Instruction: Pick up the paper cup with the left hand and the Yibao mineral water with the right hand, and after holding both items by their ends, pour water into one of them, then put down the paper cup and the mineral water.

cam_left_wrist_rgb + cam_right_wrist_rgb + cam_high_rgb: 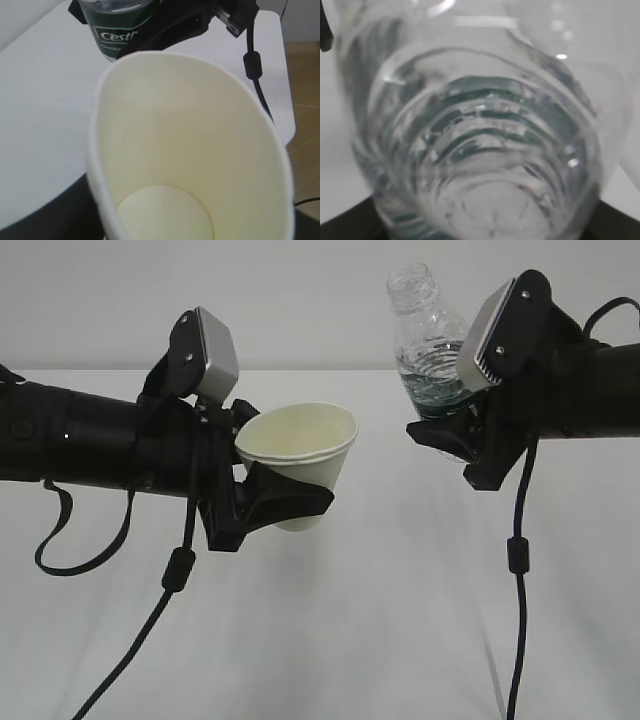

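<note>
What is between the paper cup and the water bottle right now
Nothing. In the exterior view, the gap between the paper cup and the Yibao mineral water shows only bare white table behind; both are held aloft, apart.

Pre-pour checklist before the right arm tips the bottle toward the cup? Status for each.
1. Paper cup gripped by left hand: ok, held clear of the table, mouth facing up.
2. Yibao mineral water gripped by right hand: ok, held at its lower part, roughly upright.
3. Bottle uncapped: ok, open neck visible.
4. Water in bottle: ok, there is some in the lower half.
5. Cup empty and dry: ok, left wrist view shows a bare bottom.
6. Bottle mouth over cup rim: not ok, a gap separates them sideways in the exterior view; depth alignment cannot tell.
</note>
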Tool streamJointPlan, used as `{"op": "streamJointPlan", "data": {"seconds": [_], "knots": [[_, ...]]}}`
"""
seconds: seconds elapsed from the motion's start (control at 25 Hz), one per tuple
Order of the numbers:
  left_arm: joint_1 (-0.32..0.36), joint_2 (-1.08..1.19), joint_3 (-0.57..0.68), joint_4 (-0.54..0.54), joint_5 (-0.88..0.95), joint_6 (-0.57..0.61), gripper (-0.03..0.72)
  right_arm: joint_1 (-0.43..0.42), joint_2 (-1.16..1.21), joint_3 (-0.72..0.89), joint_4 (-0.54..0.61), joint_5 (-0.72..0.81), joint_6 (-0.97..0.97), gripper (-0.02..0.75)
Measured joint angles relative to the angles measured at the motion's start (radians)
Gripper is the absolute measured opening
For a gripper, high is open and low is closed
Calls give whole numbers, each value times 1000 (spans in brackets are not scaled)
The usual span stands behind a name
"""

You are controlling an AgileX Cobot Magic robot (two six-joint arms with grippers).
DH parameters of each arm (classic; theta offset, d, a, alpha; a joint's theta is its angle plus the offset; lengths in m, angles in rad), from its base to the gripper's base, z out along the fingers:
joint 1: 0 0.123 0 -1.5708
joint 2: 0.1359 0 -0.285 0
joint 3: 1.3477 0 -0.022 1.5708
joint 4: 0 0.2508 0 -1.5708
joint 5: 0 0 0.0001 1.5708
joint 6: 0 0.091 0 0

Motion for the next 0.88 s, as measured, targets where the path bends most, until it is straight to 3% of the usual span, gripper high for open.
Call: {"op": "streamJointPlan", "data": {"seconds": [0.68, 0.88], "knots": [[-4, 0, 0, 2, -13, -26, 440, 0, 0, -15, -103, 0, 2, 462], [-36, 0, 0, 2, -18, -27, 440, 0, 0, -15, -126, 0, 2, 462]]}}
